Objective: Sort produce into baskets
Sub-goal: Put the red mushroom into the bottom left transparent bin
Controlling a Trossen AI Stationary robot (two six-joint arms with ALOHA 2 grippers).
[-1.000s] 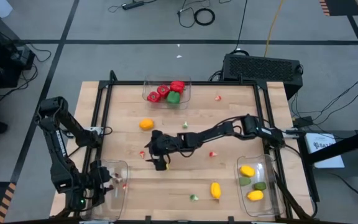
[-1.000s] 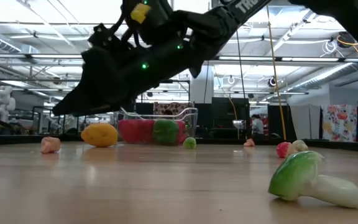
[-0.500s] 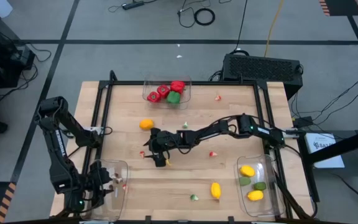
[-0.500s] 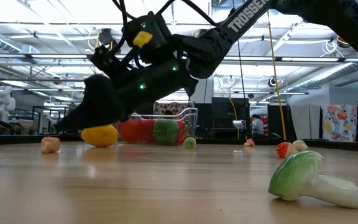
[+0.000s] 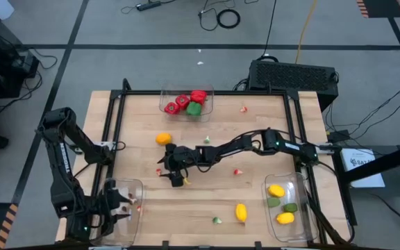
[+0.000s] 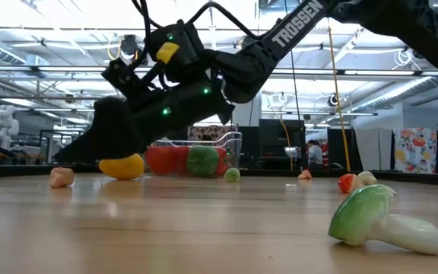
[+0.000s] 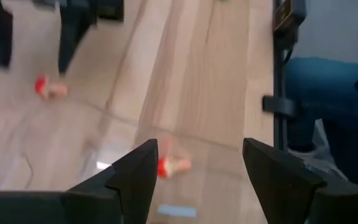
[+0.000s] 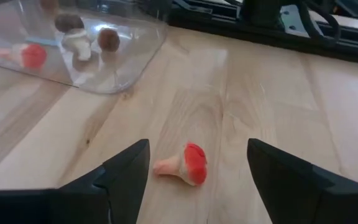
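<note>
The right gripper is reaching far across the wooden table, low over the middle. Its two dark fingers are spread apart with nothing between them. Just in front of them a little red-capped toy mushroom is lying on its side on the wood, not touching the fingers. In the high view that mushroom is showing as a tiny red bit beside the gripper.

An orange fruit is sitting near the gripper, a little toward the back of the table. In the low view the dark gripper is hanging right over this orange fruit and is hiding part of it.

The left gripper is rising over a clear bin at the front left corner. Its fingers are spread apart too, holding nothing. Through the bin wall a small red and white bit is showing, and another red bit is lying farther off.

At the back of the table, a second clear bin is holding red peppers and a green pepper. At the front right, a third clear bin is holding yellow lemons and green limes.

Loose things are lying on the table: a yellow lemon near the front, a green and white bit just beside it, a red bit in the middle, and another red bit at the back. In the low view a green and white toy vegetable is lying close by.
</note>
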